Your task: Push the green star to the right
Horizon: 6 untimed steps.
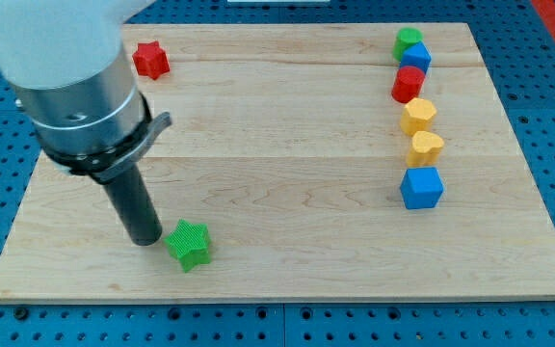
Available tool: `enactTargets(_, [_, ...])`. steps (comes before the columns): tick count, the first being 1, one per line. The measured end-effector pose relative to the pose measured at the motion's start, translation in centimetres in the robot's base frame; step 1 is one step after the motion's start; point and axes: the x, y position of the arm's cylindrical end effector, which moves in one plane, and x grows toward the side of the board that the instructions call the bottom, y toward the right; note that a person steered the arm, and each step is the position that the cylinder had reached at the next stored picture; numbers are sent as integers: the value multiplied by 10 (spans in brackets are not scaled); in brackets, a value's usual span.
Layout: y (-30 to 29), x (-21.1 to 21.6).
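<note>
- Nearest, the green star (189, 244) lay near the wooden board's (287, 270) near-left edge.
- My tip (145, 238), a bare rod gripping nothing, touched the star's left side, so a rightward push was lined up.
- Farther right stood a column of blocks.

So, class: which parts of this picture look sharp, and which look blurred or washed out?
Camera view: green star, my tip just to its left, and the wooden board are sharp under even light with soft shadows; the arm's white upper body is blurred and overexposed.
</note>
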Motion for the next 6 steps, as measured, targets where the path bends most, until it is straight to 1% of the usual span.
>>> enactTargets(1, [0,20])
enactTargets(3, [83,16])
enactTargets(4, [110,10])
enactTargets(6, [90,-24])
